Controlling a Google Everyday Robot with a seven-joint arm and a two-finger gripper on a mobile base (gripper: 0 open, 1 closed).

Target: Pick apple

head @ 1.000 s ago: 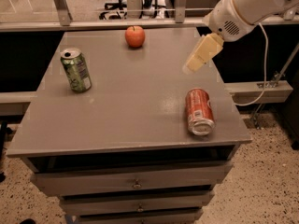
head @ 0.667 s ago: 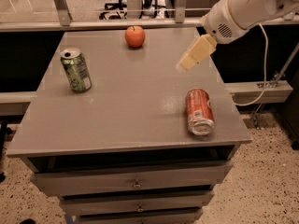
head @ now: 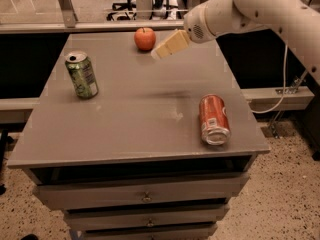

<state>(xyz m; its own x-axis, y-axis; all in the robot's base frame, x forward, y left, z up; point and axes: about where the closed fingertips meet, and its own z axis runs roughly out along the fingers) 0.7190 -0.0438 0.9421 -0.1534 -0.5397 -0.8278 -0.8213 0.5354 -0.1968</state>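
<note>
Since 1 second ago the cream wedge-shaped gripper [head: 169, 45] has swung left over the smooth grey table [head: 135, 129]. It now hangs just beside the round red apple [head: 145, 39] at the far edge. Whether it is released or clenched cannot be told. 1 green can [head: 81, 75] stands left and 1 red can [head: 214, 119] lies right. The white arm [head: 270, 9] is cut off at the right edge, above a speckled floor [head: 290, 194].

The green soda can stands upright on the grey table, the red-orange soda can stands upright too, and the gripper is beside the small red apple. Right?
No. The camera view shows the red-orange soda can lying on its side. The green soda can is upright, and the gripper is beside the small red apple.
</note>
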